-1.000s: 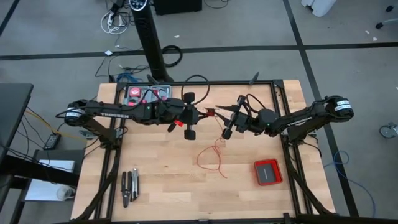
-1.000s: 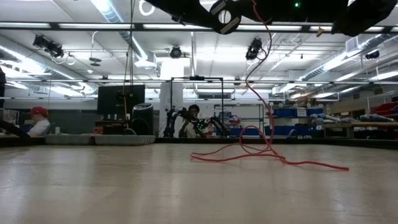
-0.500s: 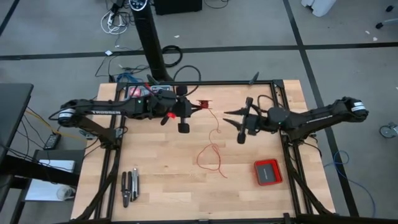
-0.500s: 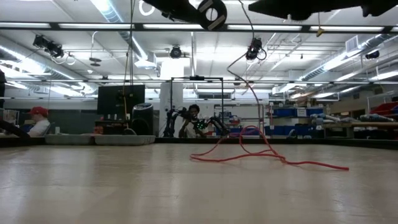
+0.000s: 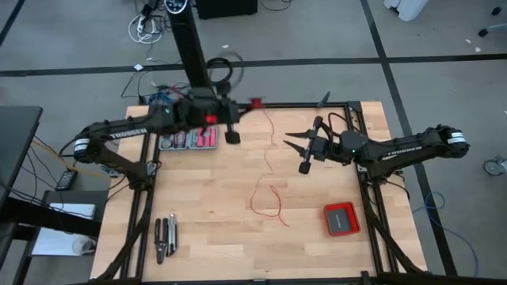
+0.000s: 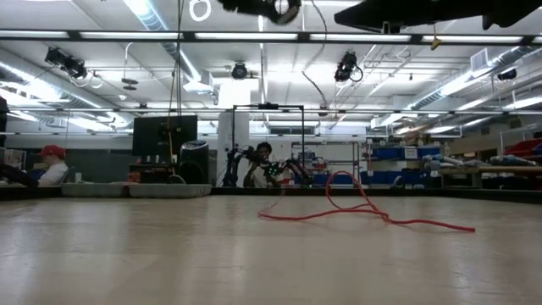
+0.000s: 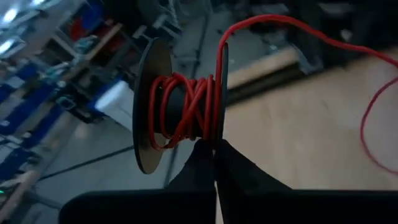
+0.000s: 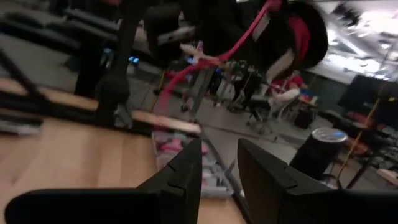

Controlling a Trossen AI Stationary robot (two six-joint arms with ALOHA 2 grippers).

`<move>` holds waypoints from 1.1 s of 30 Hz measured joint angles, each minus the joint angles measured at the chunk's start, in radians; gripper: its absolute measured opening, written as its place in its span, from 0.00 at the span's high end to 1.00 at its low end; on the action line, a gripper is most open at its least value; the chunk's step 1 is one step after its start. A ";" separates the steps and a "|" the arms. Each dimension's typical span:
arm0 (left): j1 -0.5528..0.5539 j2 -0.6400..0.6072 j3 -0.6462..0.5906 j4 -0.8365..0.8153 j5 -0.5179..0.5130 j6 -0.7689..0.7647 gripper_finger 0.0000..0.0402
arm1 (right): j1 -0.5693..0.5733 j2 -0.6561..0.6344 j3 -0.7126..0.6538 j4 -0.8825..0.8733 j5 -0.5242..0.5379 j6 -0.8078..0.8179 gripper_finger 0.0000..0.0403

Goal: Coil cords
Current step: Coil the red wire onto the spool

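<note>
My left gripper (image 5: 252, 104) clamped on the spool (image 7: 180, 112) at the table's (image 5: 198, 206) far edge, red wire (image 5: 268, 194) trailing from it to loose loops mid-table, my right gripper (image 5: 297, 143) parted and empty, raised near the right side

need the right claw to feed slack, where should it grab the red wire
Probably the hanging run of the red wire between the spool in the shut left claw and the table loops. It hangs free there; the open right claw is beside it, so come in sideways.
</note>
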 joint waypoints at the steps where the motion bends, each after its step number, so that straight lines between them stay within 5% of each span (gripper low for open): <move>1: 0.012 0.000 0.039 -0.023 0.013 0.000 1.00 | 0.000 0.000 0.000 0.020 0.004 0.000 0.75; 8: 0.111 0.000 0.266 -0.179 0.187 -0.075 1.00 | -0.005 0.004 0.000 0.126 0.005 -0.011 0.75; 12: 0.138 -0.002 0.360 -0.399 0.252 -0.166 1.00 | -0.018 0.004 0.000 0.166 0.003 -0.019 0.76; 23: 0.043 -0.005 0.266 -0.630 0.203 -0.425 1.00 | -0.031 0.004 0.000 0.175 -0.001 0.010 0.76; 33: -0.011 0.007 0.208 -0.385 0.213 -0.464 1.00 | 0.009 0.004 0.000 0.042 -0.092 0.085 0.77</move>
